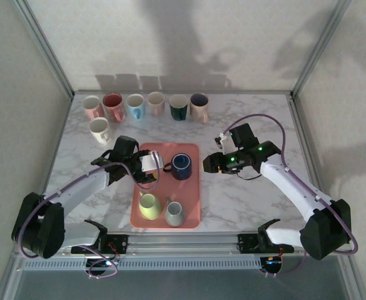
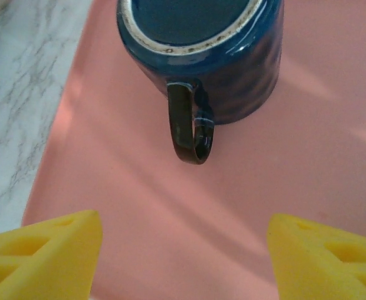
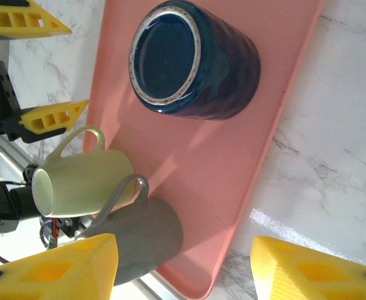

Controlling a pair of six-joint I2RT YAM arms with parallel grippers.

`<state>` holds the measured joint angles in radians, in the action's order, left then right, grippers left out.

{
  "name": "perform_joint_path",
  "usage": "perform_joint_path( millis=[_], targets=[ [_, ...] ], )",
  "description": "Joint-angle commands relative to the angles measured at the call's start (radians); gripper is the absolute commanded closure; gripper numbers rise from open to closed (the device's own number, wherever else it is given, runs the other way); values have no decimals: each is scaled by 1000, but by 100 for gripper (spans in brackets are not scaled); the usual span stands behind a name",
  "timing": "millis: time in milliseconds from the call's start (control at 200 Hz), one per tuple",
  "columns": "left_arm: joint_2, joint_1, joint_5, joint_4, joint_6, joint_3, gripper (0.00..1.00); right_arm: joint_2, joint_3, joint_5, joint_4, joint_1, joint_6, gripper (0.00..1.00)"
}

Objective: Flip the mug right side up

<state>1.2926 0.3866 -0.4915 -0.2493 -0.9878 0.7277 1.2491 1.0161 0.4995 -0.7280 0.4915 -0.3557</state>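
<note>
Closest in, at the near end of the pink tray (image 1: 192,190), a pale green mug (image 1: 149,205) and a grey mug (image 1: 174,214) sit close side by side. Further up the tray stands the blue mug (image 1: 182,166), upside down, its base ring facing up and its handle pointing toward the left gripper (image 2: 183,256). That gripper hovers near the handle, its yellow fingers (image 2: 45,250) spread apart with nothing between them. Opposite, the right gripper (image 3: 183,269) hangs near the tray's right edge, likewise spread wide and empty. Along the far side of the marble table (image 1: 252,125) stands a row of mugs (image 1: 155,102), one white mug (image 1: 99,130) just in front.
</note>
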Motion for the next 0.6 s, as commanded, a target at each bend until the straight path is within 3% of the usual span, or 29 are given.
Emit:
perform_joint_path(
  millis=[0,446,596],
  targets=[
    [43,16,-31,26,-47,71,31,-32,-26,16,10,-21,-37,41],
    [262,79,4,7,-6,208,39,-57,-72,23,11,-69,-19,42],
    [320,90,13,-40,-12,252,48,-68,-86,24,9,-82,-10,42]
  ],
)
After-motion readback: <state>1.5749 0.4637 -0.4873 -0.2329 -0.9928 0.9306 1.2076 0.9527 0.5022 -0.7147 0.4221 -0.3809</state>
